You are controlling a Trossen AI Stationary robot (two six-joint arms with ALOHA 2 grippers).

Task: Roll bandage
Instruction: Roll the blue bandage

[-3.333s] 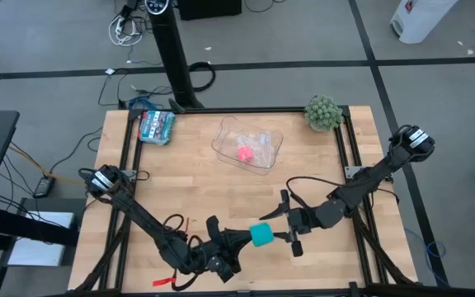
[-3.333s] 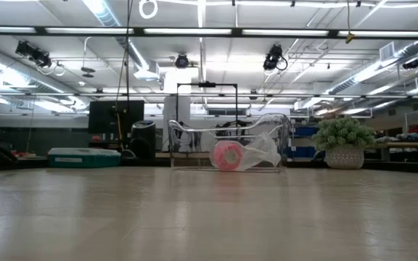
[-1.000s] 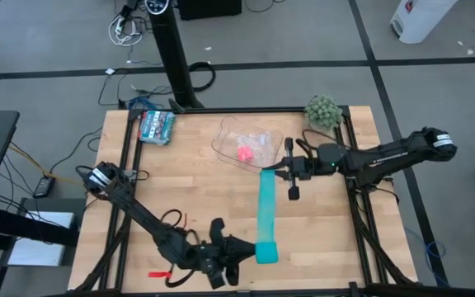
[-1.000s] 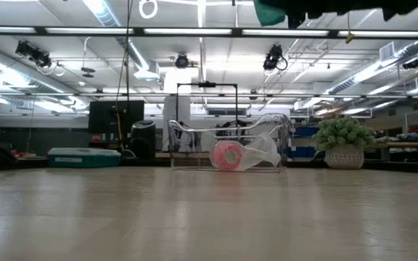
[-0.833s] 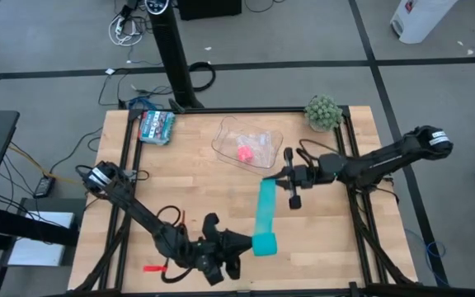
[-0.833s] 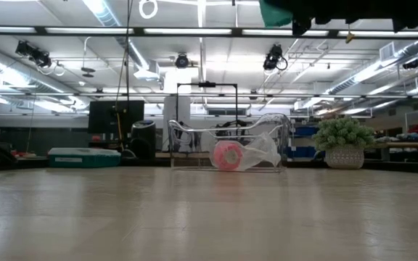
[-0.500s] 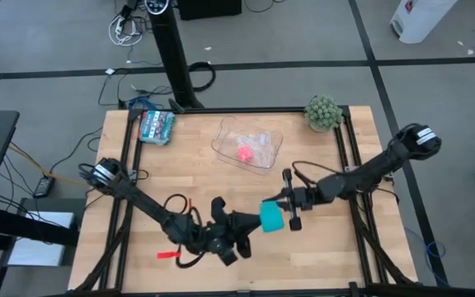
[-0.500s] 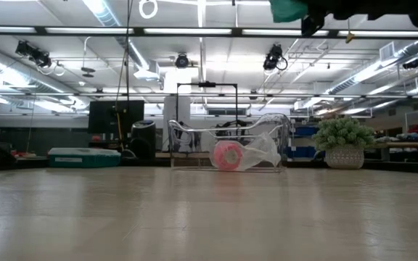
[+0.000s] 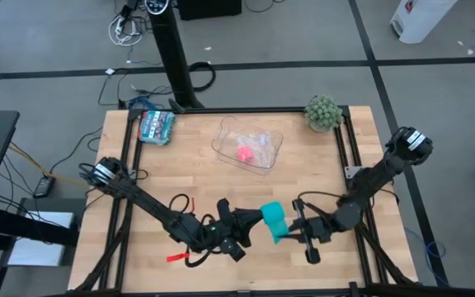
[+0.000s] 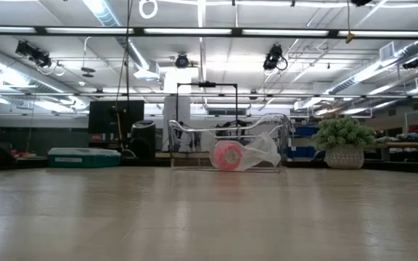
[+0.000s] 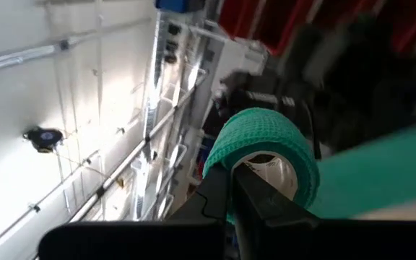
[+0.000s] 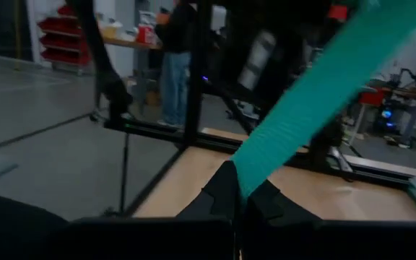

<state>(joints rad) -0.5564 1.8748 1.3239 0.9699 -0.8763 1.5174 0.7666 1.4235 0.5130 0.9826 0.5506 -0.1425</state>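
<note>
Nearer together now, left claw clamped on bandage roll, right claw pinching its tail.

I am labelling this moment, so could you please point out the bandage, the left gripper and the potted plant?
bandage [image 9: 273,218], high view, top of the teal roll.
left gripper [image 9: 252,219], high view, at its fingertips.
potted plant [image 9: 323,111], high view, middle of its foliage.

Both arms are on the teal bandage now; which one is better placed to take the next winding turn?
Probably the left. Its pincer is shut on the bandage at the roll's core, so turning it would wind the strip. The right pincer is shut on the loose tail, better suited to holding tension.
</note>
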